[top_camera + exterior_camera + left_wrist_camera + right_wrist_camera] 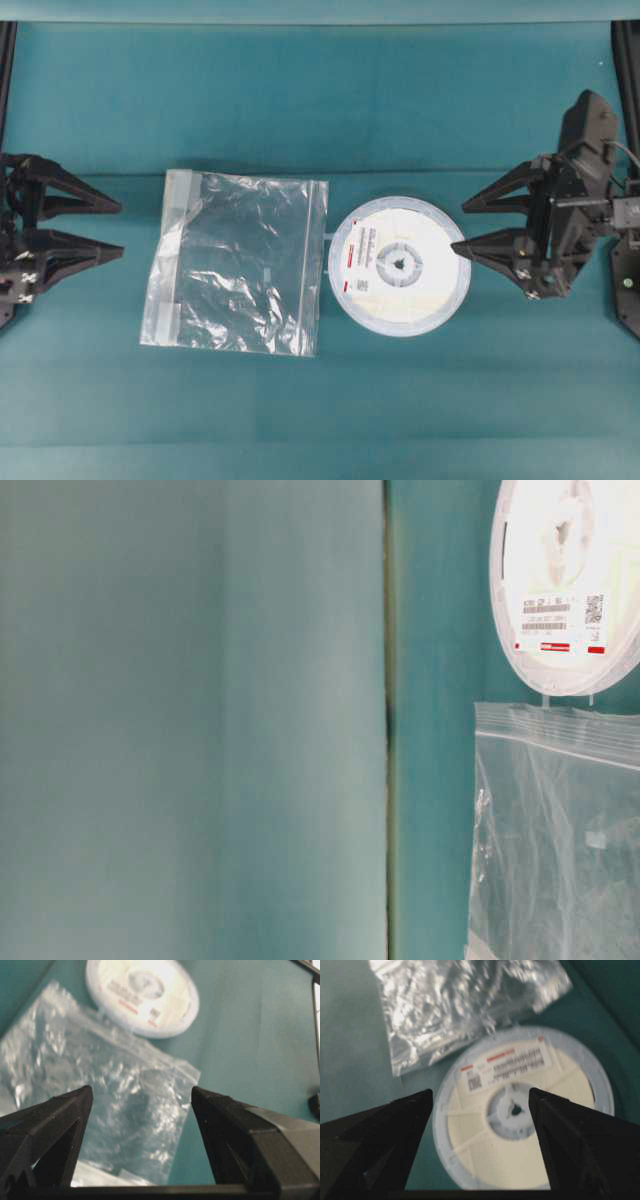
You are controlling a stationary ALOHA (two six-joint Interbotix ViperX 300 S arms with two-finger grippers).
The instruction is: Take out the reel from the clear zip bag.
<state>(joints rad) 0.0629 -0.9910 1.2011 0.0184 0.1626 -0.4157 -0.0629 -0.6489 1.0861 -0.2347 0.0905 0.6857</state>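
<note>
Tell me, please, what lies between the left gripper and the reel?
The empty bag, flat on the table; overhead it lies between the open left gripper and the reel.

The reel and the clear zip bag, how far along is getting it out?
It looks done: the reel lies flat on the table, outside the clear zip bag and just beside its right edge. The bag looks empty. Nothing is in hand: the left claw and right claw are both open and hold nothing. Nothing seems left.
</note>
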